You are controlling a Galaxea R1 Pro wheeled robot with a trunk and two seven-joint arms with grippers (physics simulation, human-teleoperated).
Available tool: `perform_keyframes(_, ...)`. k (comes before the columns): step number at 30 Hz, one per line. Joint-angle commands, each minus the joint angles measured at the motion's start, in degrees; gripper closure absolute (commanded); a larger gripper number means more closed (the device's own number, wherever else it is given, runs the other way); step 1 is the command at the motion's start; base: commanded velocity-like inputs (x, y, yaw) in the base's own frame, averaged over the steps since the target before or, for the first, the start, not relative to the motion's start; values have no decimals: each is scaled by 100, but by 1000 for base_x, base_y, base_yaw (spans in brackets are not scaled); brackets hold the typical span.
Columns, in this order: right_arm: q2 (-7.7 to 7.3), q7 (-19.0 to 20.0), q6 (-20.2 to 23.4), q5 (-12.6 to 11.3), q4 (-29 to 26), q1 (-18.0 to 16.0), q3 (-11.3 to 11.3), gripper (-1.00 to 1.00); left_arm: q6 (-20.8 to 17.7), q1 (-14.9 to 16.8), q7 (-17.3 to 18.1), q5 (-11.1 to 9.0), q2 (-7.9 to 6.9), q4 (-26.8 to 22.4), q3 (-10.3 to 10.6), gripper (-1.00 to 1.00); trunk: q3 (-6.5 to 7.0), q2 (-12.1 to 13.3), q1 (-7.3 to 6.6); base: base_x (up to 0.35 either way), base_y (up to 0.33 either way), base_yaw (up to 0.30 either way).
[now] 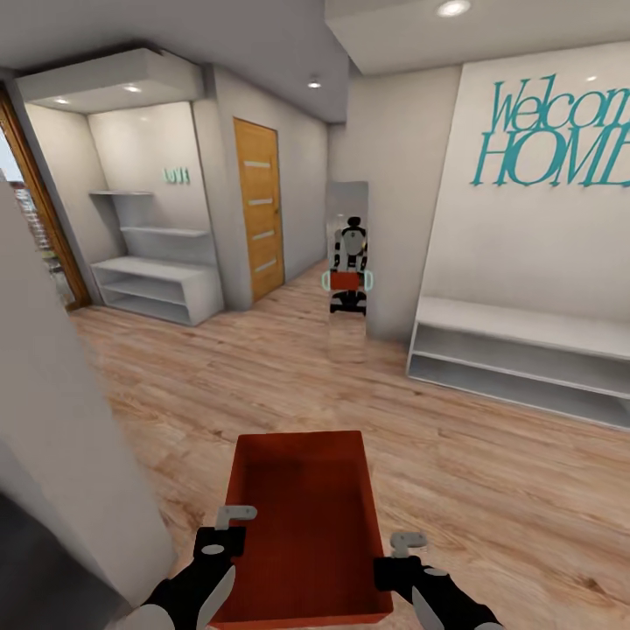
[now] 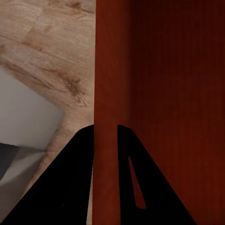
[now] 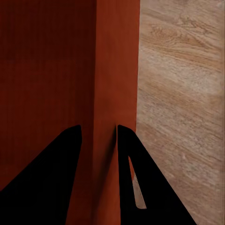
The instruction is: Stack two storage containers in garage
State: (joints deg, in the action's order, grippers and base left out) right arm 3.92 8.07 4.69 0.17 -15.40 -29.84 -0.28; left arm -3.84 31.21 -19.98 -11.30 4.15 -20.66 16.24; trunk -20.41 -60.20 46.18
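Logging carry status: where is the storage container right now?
The storage container is low and centred in the head view, above the wood-plank floor, its side walls clamped by the left gripper and right gripper.

I've both black arms stretched forward; left gripper (image 1: 229,532) and right gripper (image 1: 404,555) each pinch a wall of the orange-red open-top bin (image 1: 302,516).

Wood-plank floor (image 1: 490,472), white shelving (image 1: 162,284), orange door (image 1: 260,210) (ceiling spotlights lit)

wooden door (image 1: 259,210) | white shelves (image 1: 157,284) | wall mirror (image 1: 347,262) | "Welcome HOME" lettering (image 1: 560,136)
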Motion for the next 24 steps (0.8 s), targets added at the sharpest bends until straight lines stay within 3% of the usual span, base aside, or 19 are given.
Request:
perform_keyframes(1, -5, 33, -73, 18, -253, -4, -42, 100, -46, -1, -58, -188, -11, 9, 134, 100, -8, -4, 4, 341, -74, 0)
perform_keyframes(24, -5, 34, -73, 18, -253, -5, -42, 100, -46, -1, -58, -188, -11, 9, 134, 100, -8, -4, 4, 341, -74, 0)
